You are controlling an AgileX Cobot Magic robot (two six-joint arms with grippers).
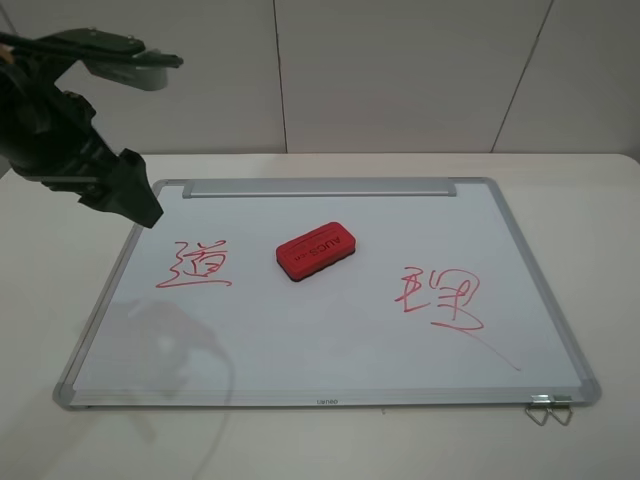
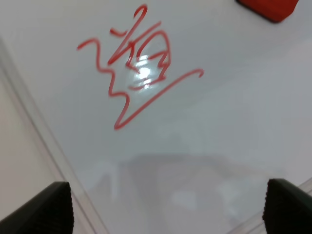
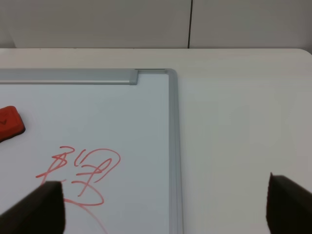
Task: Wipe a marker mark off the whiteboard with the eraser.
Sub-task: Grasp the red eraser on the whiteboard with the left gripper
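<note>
The left end effector (image 2: 168,209) is spread wide, its two dark fingertips (image 2: 48,209) far apart with nothing between them. It hovers above the left edge of the whiteboard (image 1: 330,340), touching nothing. Just ahead of it on the board is a red marker mark (image 2: 136,63), a handwritten character with a long sweeping stroke. Beyond that mark, farther from this end effector, lies the red eraser (image 1: 317,250), flat on the middle of the board and well apart from both arms. It has dark lettering on top, too small to read with certainty.

The right end effector (image 3: 165,209) is likewise wide open and holds nothing. It points toward the board's right side. Ahead of it is a second red mark (image 3: 83,170), a character with a thin trailing stroke. The board's grey frame runs beside it, and the pale table (image 3: 243,122) lies past that. Small print on the frame's near edge is unreadable. A wire clip (image 1: 548,408) sits at the near right corner.
</note>
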